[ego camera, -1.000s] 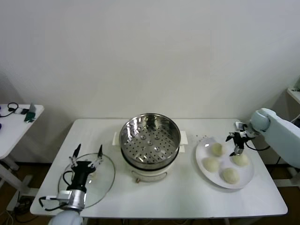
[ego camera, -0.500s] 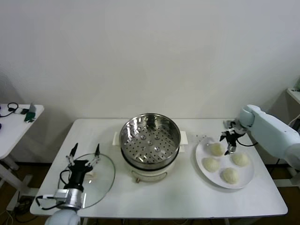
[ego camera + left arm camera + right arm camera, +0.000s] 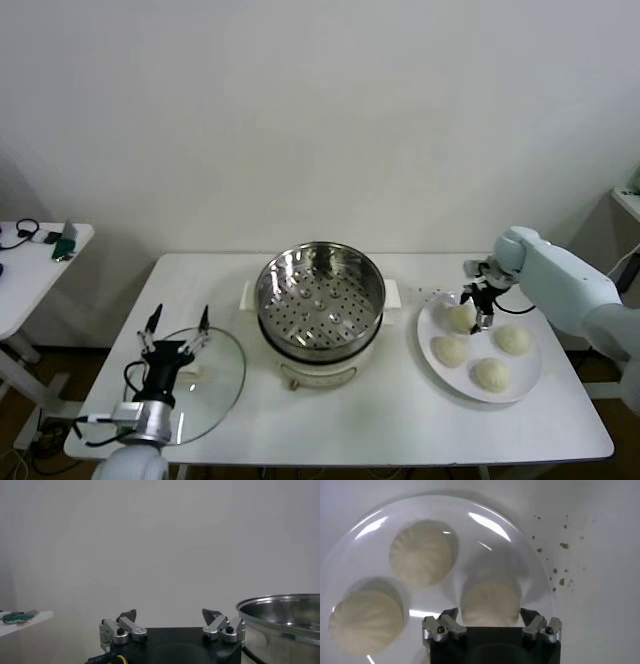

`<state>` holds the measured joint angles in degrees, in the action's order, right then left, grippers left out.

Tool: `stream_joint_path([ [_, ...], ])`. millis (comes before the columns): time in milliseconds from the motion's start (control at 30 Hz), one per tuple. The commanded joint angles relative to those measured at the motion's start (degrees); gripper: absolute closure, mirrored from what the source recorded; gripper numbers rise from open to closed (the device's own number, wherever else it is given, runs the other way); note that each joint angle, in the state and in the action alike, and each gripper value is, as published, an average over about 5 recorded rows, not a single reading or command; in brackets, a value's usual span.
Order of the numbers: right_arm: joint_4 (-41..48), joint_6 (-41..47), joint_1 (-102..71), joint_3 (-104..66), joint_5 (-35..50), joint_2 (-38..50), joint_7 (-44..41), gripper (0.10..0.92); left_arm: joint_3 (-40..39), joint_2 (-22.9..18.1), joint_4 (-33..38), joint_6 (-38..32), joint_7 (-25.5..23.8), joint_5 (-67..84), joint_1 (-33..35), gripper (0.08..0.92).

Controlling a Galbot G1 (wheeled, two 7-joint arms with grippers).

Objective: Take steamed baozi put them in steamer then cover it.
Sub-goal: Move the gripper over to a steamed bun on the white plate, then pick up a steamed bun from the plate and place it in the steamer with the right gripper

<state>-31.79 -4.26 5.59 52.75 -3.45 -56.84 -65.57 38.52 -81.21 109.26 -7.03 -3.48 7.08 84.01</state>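
Now the right gripper [image 3: 476,309] hangs over the white plate [image 3: 528,375] on the table's right side, its jaws spread wide and straddling the bun [image 3: 460,318] nearest the steamer [image 3: 321,293]. From the right wrist view that bun [image 3: 491,602] sits between the two fingertips [image 3: 448,615], which stand on either side of it without clearly pressing it; nothing is held. Four baozi lie on the plate: the one under the gripper, one [image 3: 512,340] to its right, one [image 3: 450,351] nearer the front, and one [image 3: 491,374] at the front right. Small brown crumbs [image 3: 561,545] speckle the table [image 3: 400,420] just beside the plate's rim.

The steamer stands at the table's middle, uncovered, its perforated floor bare. The cover [image 3: 222,385] lies flat on the table to the left of the steamer, close to it but apart. The left gripper [image 3: 178,321] is over the cover, fingers pointing up and away, jaws fully open and holding nothing. A small side table [image 3: 30,262] stands off to the left.
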Motion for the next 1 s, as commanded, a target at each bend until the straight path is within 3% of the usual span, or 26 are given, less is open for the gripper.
stream_joint_path([
  [33, 1.6, -0.7, -0.2, -1.2, -2.0, -1.1, 0.0, 0.209, 0.1, 0.1, 0.0, 0.1, 0.0, 0.0, -0.1, 0.177],
  [333, 1.7, -1.0, -0.4, -2.0, -2.8, -1.1, -0.5, 0.295, 0.6, 0.2, 0.1, 0.3, -0.2, 0.1, 0.2, 0.177],
  [667, 0.6, -1.7, 0.6, -1.8, -2.3, -0.7, -1.0, 0.304, 1.2, 0.3, 0.4, 0.5, -0.4, 0.2, 0.8, 0.177],
  [1000, -12.2, -4.1, 17.8, 15.7, 8.6, 2.6, -2.6, 0.304, 1.9, 0.8, 1.2, 0.6, -0.7, 0.7, 1.6, 0.177],
])
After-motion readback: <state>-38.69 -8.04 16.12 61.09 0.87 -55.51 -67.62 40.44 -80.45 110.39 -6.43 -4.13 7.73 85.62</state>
